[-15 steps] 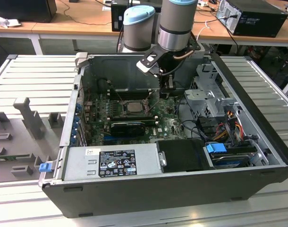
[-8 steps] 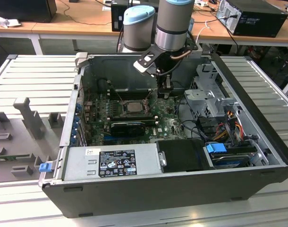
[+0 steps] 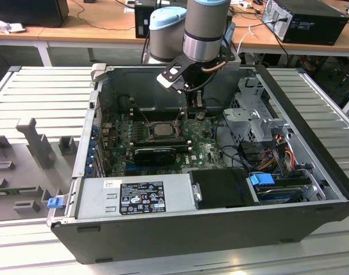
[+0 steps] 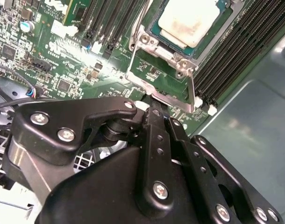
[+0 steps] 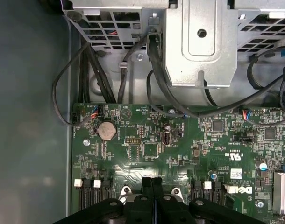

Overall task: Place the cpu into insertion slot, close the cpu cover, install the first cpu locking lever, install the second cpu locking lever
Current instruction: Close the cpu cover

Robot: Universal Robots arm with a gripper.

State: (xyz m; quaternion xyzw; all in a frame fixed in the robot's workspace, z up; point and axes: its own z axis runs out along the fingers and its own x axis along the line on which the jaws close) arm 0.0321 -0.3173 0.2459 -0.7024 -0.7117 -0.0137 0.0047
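Black gripper [image 4: 155, 112]: nearest the lens in both wrist views. Its two fingers are drawn together with no gap showing, and the tips sit right at the free edge of the cover. I cannot tell whether they nip that edge or only touch it.
Cover [image 4: 175, 101]: a thin silver frame, apparently standing open off the slot and hinged on the side toward the gripper. Green board shows through its window.
Cover's handling: probably light, stiff and smooth. It pivots rather than lifts, so the free edge is the place to push or pinch. Bare metal there could slide off the fingertips.
Chip [image 4: 191, 21]: lies flat in the slot just beyond the hinge, with its pale, smeared top face up.
Chip's handling: likely light, rigid and easily damaged, so it should be touched by its edges only.
Slot [image 4: 176, 50]: a dark grey rim surrounds the chip, and the pins are hidden beneath it.
Memory slots [image 4: 236, 51]: long black rows beside the slot.
Case [image 3: 180, 229]: lies open, and the arm [image 3: 206, 28] reaches down into it, ending just to the exterior view's right of the slot.
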